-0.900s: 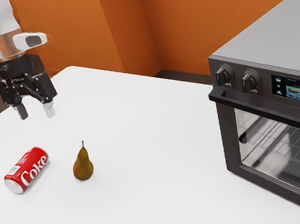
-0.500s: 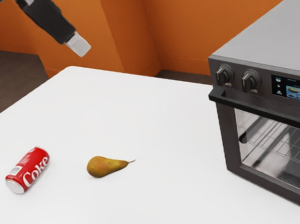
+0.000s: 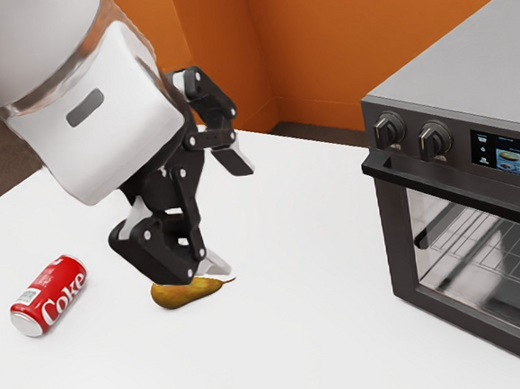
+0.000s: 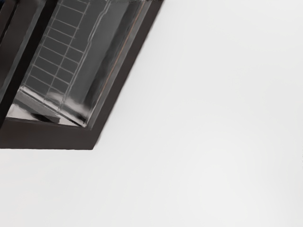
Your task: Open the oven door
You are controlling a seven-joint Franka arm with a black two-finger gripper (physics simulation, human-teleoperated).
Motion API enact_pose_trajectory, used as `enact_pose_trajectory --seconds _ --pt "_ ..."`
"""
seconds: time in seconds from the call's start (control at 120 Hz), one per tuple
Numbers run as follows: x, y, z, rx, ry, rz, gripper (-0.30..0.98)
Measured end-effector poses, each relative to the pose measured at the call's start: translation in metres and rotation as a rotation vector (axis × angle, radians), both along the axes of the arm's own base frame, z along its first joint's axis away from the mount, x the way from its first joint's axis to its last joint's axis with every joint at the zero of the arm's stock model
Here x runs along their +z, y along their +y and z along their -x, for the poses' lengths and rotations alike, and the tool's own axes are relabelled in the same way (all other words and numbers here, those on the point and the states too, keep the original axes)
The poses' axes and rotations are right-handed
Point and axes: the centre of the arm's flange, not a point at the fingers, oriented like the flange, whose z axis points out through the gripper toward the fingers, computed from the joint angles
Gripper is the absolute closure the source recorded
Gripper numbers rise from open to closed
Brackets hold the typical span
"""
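Note:
My gripper [image 3: 235, 216] hangs over the table in the exterior view, its two fingers spread wide with nothing between them, well to the left of the oven [image 3: 466, 70]. The black door handle [image 3: 458, 190] runs along the top of the oven door [image 3: 402, 237], which is shut. Through the door's glass a wire rack is visible. The wrist view has the oven door [image 4: 52, 136] with its dark frame and glass, and the handle [image 4: 23, 61] as a dark bar crossing it.
A red Coke can [image 3: 48, 296] lies on the white table [image 3: 316, 334] at the exterior view's left. A pear [image 3: 185, 293] lies on its side, partly covered in that view by the gripper. Two knobs and a lit display are on the oven's front.
My arm has swung in toward the exterior view's right, nearer the oven, with the gripper now tilted toward it. The pear, upright at first, has tipped onto its side.

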Motion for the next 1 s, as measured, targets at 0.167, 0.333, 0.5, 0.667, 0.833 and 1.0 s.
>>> enact_pose_trajectory --seconds 0.167,0.333,0.5,0.667,0.833,1.0 --pt "-0.020 -0.048 -0.016 -0.212 -0.018 -0.028 0.02" --pt "-0.025 -0.083 -0.040 -0.364 -0.037 -0.023 0.02" --pt "-0.049 -0.083 -0.081 -0.420 -0.007 -0.034 0.02" --pt "-0.093 -0.089 -0.112 -0.471 0.064 -0.047 0.02" --pt "-0.099 -0.093 -0.135 -0.514 0.054 -0.038 0.02" --pt "-0.099 -0.101 -0.152 -0.557 0.035 -0.042 0.02"
